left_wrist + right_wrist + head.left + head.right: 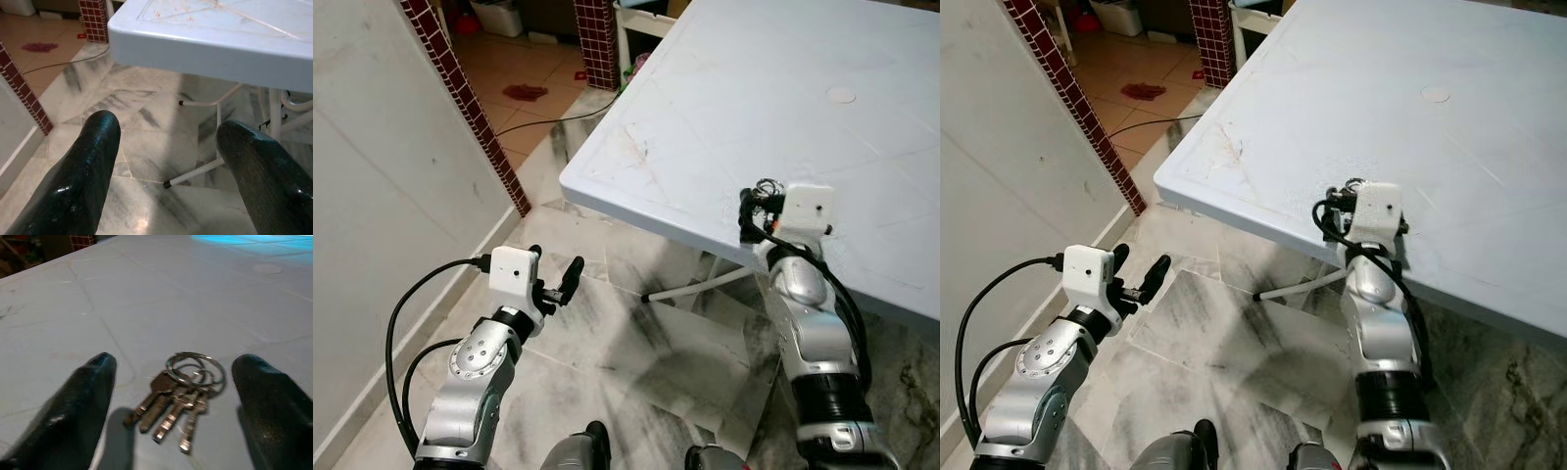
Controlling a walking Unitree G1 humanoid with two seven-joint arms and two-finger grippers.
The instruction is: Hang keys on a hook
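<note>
We hold our right arm raised and stretched forward, its wrist level, the right pincer (173,396) low over the table (724,108) with both black fingers (73,406) spread wide apart. Our left arm is bent at our side, the left pincer (558,282) pointing forward above the floor, fingers (88,166) parted.
</note>
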